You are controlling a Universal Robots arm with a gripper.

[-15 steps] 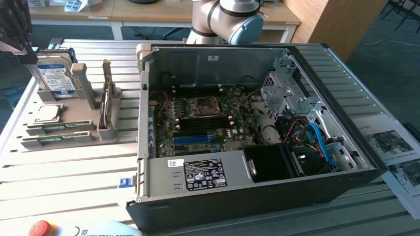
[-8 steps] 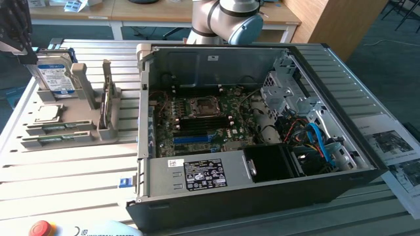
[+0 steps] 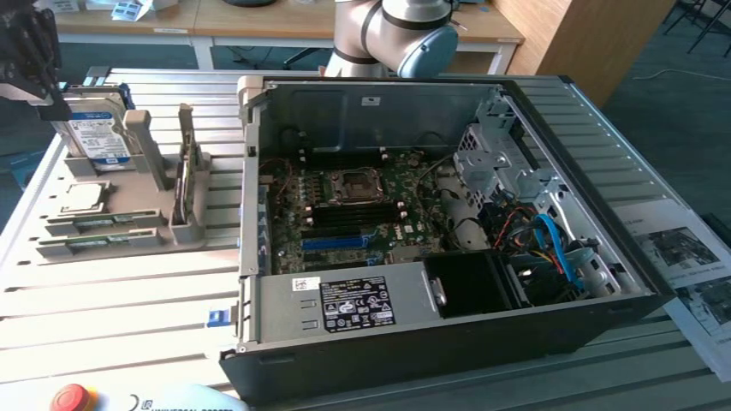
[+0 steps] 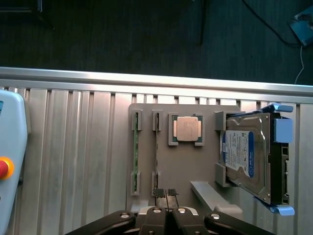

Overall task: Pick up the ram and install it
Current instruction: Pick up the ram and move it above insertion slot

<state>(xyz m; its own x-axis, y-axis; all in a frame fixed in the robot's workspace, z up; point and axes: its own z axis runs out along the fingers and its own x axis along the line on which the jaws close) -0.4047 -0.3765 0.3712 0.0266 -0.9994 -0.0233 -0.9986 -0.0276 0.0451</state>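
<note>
Two ram sticks stand edge-on, side by side, in the slots of a grey holder. In the exterior view these green ram sticks lie at the holder's near-left end. My gripper hovers above the holder with its fingers shut and nothing between them. Its tips sit just over the end of the second stick. The open computer case holds the motherboard, whose dark memory slots are bare. The gripper's dark body hangs at the exterior view's far left.
On the holder also sit a CPU chip and a silver hard drive with a blue-white label. A red stop button is on a pale box. The ribbed metal table ends in an edge rail.
</note>
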